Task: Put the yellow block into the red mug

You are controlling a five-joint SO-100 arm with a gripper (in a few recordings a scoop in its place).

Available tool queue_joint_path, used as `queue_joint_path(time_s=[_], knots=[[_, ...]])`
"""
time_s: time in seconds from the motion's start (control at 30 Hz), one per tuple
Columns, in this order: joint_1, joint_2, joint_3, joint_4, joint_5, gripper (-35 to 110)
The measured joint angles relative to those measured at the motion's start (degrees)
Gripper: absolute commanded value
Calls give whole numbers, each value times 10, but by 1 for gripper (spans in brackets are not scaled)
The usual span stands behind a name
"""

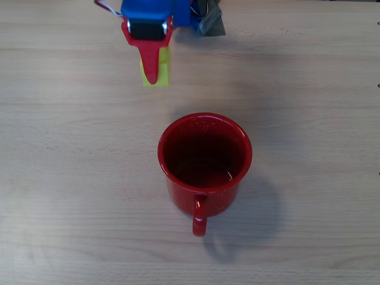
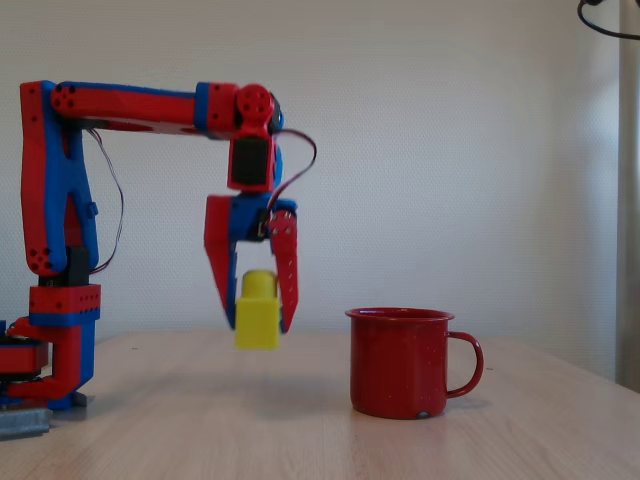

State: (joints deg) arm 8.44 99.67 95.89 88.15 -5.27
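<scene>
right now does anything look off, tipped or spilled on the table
Nothing stands out. The red mug stands upright on the table, nothing visible inside it, and the yellow block is held level in the claw, lifted clear of the tabletop beside the mug.

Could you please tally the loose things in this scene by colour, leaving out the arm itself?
Yellow: 1, the yellow block, held off the table in the tool.
Red: 1, the red mug, standing upright on the wooden table with nothing inside.
Total: 2
</scene>
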Motion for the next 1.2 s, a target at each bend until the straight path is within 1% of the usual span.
queue_joint_path(time_s=[0.07, 0.27, 0.53, 0.83, 1.07, 1.2], knots=[[-4, 0, -40, 28, 0, 0], [-48, 0, -169, 60, 0, 0], [-96, -6, -284, 83, 48, 0], [-126, -168, -439, 69, 105, 0], [-128, -311, -594, 49, 117, 0], [-140, -365, -633, 49, 126, 0]])
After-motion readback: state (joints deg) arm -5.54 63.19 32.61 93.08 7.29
